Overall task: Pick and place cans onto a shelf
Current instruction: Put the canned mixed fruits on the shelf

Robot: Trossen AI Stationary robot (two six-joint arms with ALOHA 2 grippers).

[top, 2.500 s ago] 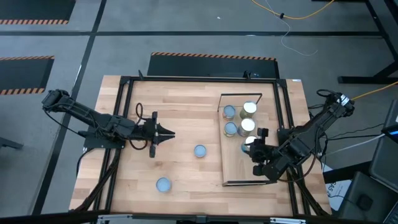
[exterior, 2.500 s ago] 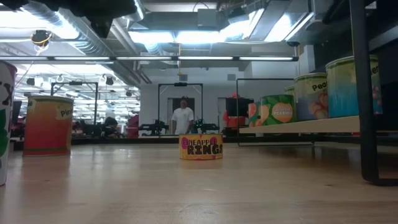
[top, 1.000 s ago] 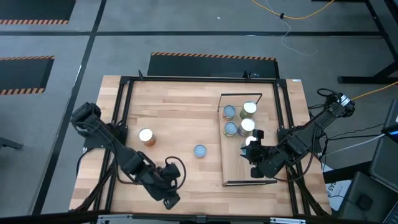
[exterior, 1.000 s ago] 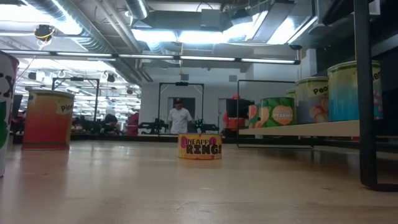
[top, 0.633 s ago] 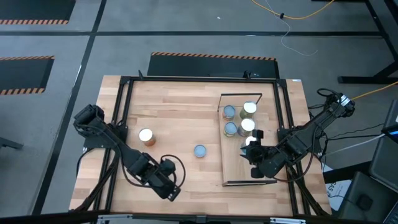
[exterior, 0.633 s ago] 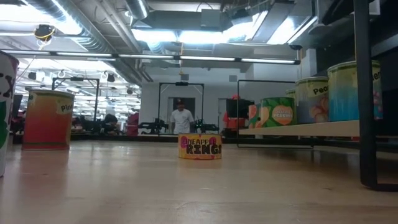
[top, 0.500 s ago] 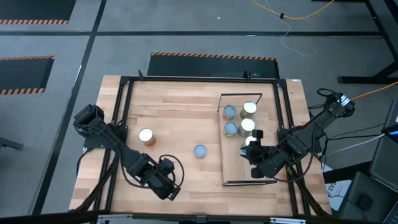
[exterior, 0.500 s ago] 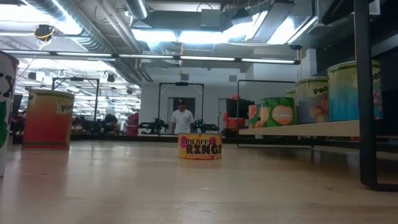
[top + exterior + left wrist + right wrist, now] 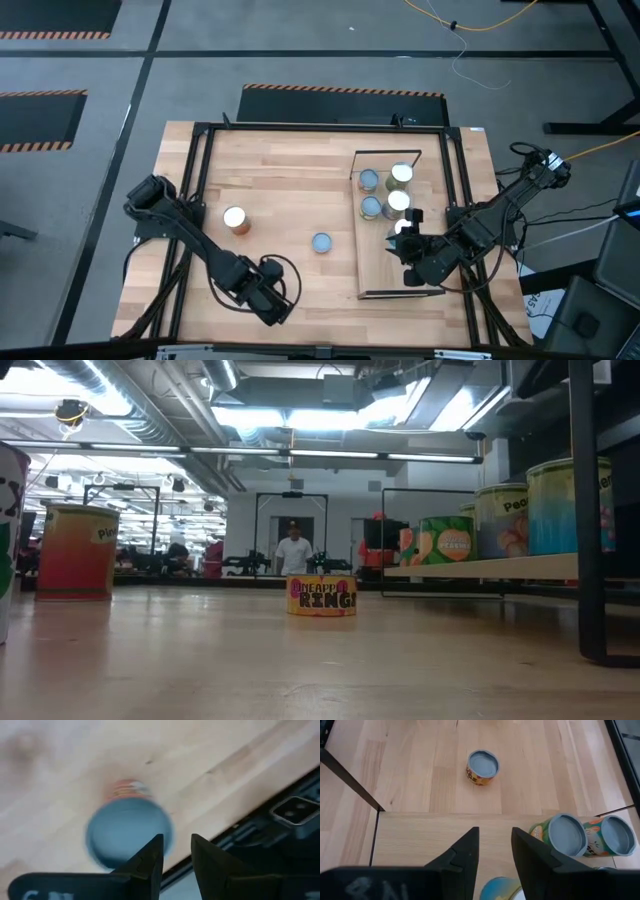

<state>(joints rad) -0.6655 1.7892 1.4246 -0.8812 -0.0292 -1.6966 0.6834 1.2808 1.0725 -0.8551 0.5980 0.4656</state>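
Note:
My left gripper (image 9: 270, 300) hovers near the table's near edge over a blue-topped can (image 9: 127, 837), which the arm hides in the high view. Its fingers stand close together and touch nothing. My right gripper (image 9: 412, 250) is over the shelf (image 9: 385, 272), its fingers close together and empty, beside a can (image 9: 403, 228) that stands on the board. Several more cans (image 9: 385, 190) stand on the shelf's far end. An orange-sided can (image 9: 235, 218) and a low blue-topped can (image 9: 321, 242) stand on the tabletop. The low can also shows in the right wrist view (image 9: 482, 767).
A dark metal frame (image 9: 200, 200) runs around the tabletop. The shelf's thin dark end frames (image 9: 400, 293) stand up from the board. In the low view a person (image 9: 293, 552) stands far off in the room beyond the table.
My left arm has swung from the table's left middle toward the near edge, uncovering the orange-sided can, and now stands over the blue-topped can near that edge. In the last second it has only edged a little away from the near edge.

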